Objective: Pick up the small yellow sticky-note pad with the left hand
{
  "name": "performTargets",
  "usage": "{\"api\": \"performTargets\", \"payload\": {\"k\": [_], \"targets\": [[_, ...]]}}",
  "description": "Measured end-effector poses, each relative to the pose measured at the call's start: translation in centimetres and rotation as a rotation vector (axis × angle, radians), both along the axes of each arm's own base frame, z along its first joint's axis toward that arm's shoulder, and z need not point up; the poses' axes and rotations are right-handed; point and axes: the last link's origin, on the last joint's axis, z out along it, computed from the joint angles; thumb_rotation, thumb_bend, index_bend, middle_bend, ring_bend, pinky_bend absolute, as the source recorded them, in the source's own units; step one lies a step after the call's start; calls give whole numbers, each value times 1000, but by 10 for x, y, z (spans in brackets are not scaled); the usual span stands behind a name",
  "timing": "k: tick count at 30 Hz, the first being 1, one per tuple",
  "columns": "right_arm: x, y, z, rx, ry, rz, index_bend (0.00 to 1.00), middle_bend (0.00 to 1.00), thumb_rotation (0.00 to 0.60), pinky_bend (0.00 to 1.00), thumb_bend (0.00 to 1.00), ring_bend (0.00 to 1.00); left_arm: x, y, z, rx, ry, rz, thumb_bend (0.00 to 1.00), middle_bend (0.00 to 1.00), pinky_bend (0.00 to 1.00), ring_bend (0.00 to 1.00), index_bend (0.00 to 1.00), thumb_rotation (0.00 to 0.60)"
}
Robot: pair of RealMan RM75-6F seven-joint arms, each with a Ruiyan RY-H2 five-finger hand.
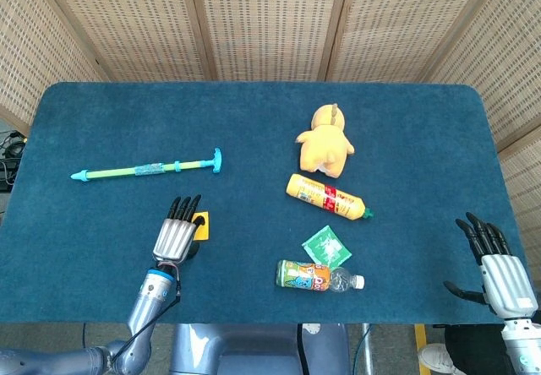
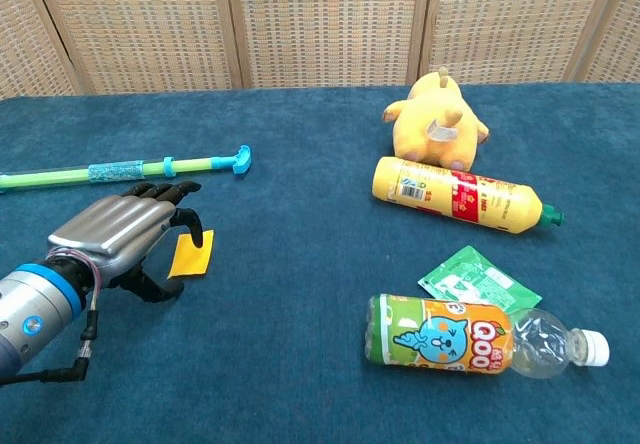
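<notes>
The left hand (image 2: 115, 232) hovers over the yellow sticky-note pad (image 2: 190, 255), three fingers (image 2: 170, 196) extended, index finger bent down towards the pad, thumb beneath — nothing pinched. The pad lies flat on the table (image 2: 300, 194) under the fingertips; it is thin and may slide away.

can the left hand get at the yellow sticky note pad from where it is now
Probably yes. The left hand hovers right beside the sticky-note pad, fingertips over its edge, with bare table around it. The water squirter lies farther back, out of the way.

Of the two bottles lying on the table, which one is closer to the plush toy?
The yellow bottle with the green cap, just before the plush toy; the clear, white-capped bottle lies farther.
</notes>
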Motion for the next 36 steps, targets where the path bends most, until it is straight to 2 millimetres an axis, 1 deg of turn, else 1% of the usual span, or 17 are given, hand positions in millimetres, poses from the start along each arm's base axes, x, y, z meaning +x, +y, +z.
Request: {"api": "performTargets", "payload": {"k": [8, 10, 13, 16, 21, 28, 33, 36], "targets": [[2, 1, 1, 1, -16, 13, 0, 0, 600, 0, 0, 0, -2, 5, -5, 20, 37, -5, 341, 0, 0, 0, 422, 600], [2, 2, 1, 5, -17, 17, 0, 0, 600, 0, 0, 0, -3, 7, -5, 28, 37, 0, 365, 0, 0, 0, 430, 600], [2, 2, 0, 9, -14, 17, 0, 0, 600, 0, 0, 0, -3, 8, -5, 33, 30, 4, 429, 0, 0, 0, 444, 600], [3, 2, 0, 11, -12, 19, 0, 0, 600, 0, 0, 0, -4, 8, -5, 33, 26, 1, 464, 0, 0, 0, 445, 600], [2, 2, -1, 13, -11, 15, 0, 0, 600, 0, 0, 0, -5, 8, -6, 27, 13, 1, 468, 0, 0, 0, 433, 600], [2, 2, -1, 15, -10, 15, 0, 0, 600, 0, 0, 0, -7, 8, -5, 27, -6, 5, 470, 0, 0, 0, 468, 600], [3, 2, -1, 16, -9, 16, 0, 0, 600, 0, 0, 0, -7, 8, -4, 29, -8, 7, 471, 0, 0, 0, 561, 600], [3, 2, -1, 15, -10, 16, 0, 0, 600, 0, 0, 0, -7, 8, -4, 31, -10, 5, 471, 0, 0, 0, 592, 600]]}}
